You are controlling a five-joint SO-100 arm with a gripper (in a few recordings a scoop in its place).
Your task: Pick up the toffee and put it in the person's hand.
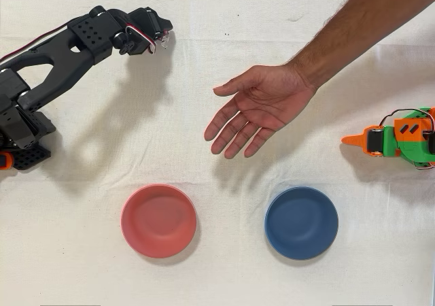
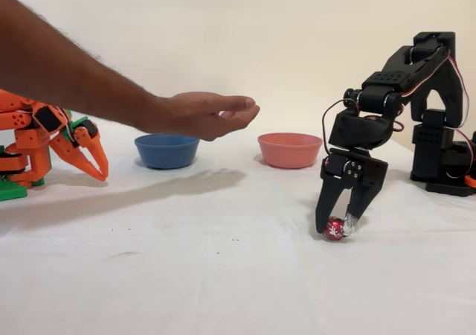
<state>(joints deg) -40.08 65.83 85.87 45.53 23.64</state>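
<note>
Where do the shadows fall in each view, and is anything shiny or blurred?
Overhead view: soft shadows lie below the hand and the black gripper on the cloth. Fixed view: the hand's shadow stretches across the cloth; the toffee's wrapper glints; all looks sharp.

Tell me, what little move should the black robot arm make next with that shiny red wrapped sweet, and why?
Probably a short lift straight up. In the fixed view the black arm's gripper is closing around the small dark red toffee in shiny wrapping, still down on the white tablecloth, while the person's open hand waits higher up, off to the left.
</note>
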